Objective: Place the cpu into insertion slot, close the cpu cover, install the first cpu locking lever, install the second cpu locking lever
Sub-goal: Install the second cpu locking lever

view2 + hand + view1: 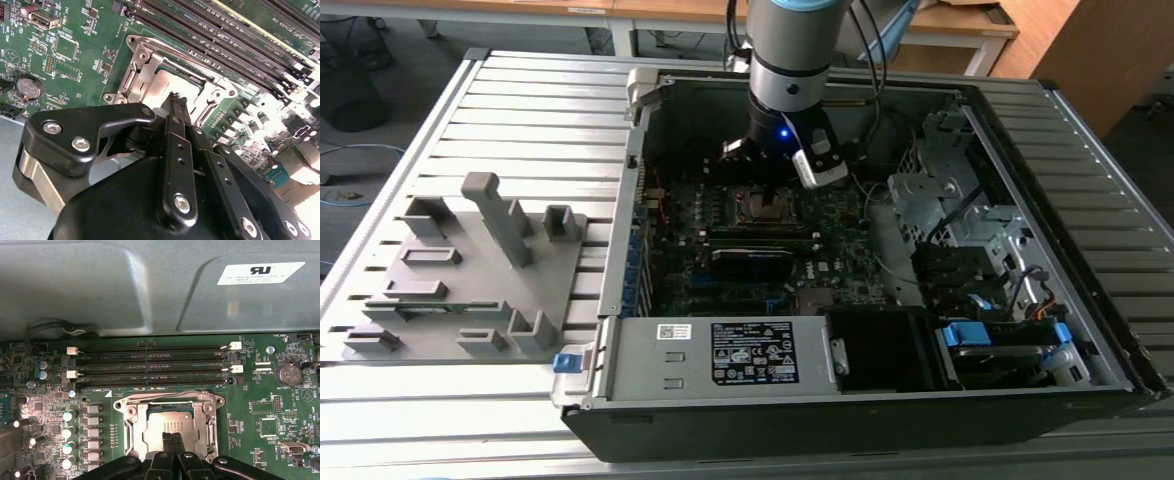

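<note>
Claw (171, 440) fingers pressed together, nothing between them, tips low over cpu (165, 422). Your cpu already sits in insertion slot (131, 82), cpu cover (125, 412) down around it, window framing chip. Closed tips suit pushing a lever, likely. Levers themselves hard to pick out. In exterior view, arm (790, 60) hides part of socket (769, 208); contact point cannot tell.
</note>
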You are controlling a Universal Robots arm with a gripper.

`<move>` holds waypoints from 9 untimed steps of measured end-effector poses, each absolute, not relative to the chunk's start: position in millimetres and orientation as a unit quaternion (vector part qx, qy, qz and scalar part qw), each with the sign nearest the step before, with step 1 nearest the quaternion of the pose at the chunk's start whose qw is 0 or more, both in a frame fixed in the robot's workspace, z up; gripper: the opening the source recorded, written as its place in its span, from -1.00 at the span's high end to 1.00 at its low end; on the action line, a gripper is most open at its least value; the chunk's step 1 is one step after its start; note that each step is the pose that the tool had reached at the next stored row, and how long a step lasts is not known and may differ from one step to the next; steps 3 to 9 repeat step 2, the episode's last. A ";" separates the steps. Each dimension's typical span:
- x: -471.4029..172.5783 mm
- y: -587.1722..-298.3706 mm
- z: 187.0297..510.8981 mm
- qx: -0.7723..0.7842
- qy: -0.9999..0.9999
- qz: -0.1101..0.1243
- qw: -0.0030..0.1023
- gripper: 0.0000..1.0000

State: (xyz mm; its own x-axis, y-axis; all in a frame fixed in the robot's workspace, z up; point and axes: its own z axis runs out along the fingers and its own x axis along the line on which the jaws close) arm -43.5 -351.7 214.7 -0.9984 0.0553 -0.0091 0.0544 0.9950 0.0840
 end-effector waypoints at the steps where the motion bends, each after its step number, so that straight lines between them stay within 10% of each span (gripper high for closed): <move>1: -43.5 -351.7 214.6 0.027 0.999 0.042 0.006 0.79; 9: -43.5 -351.7 214.6 0.027 0.999 0.042 0.006 0.79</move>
